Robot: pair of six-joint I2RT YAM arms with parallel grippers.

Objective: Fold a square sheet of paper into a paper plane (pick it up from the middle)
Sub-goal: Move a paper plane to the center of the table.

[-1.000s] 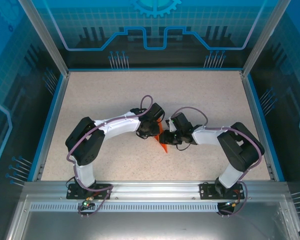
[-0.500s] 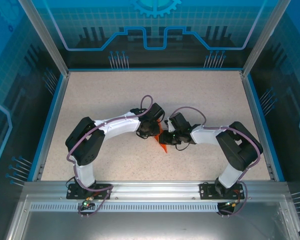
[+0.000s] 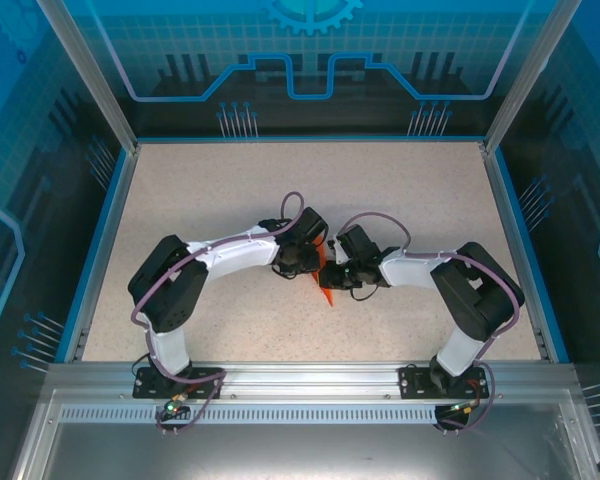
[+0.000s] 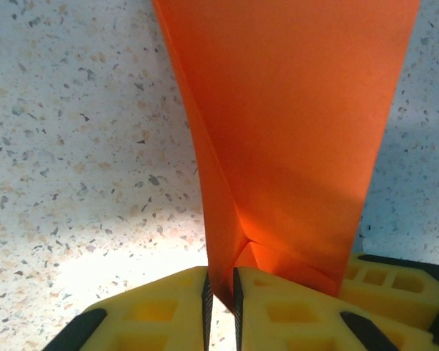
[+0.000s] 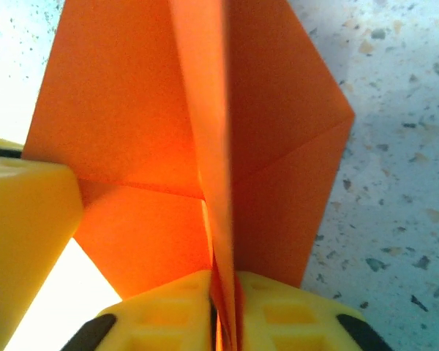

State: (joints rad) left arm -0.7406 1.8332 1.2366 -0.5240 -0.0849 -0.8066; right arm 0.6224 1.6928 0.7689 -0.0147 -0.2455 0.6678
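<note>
Left claw and right claw each pinch, nearly closed, the square sheet of paper, already creased into a wedge; final dart folds apparently remain.

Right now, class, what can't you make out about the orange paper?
Top view: orange paper mostly hidden under both wrists, too small to read.
Left wrist view: paper's far end cut by the top edge; left fingers cut by the bottom edge.
Right wrist view: raised middle fold blurred; right fingers cut off below.

Robot lab cell: aluminium frame, blue printed panels.
</note>
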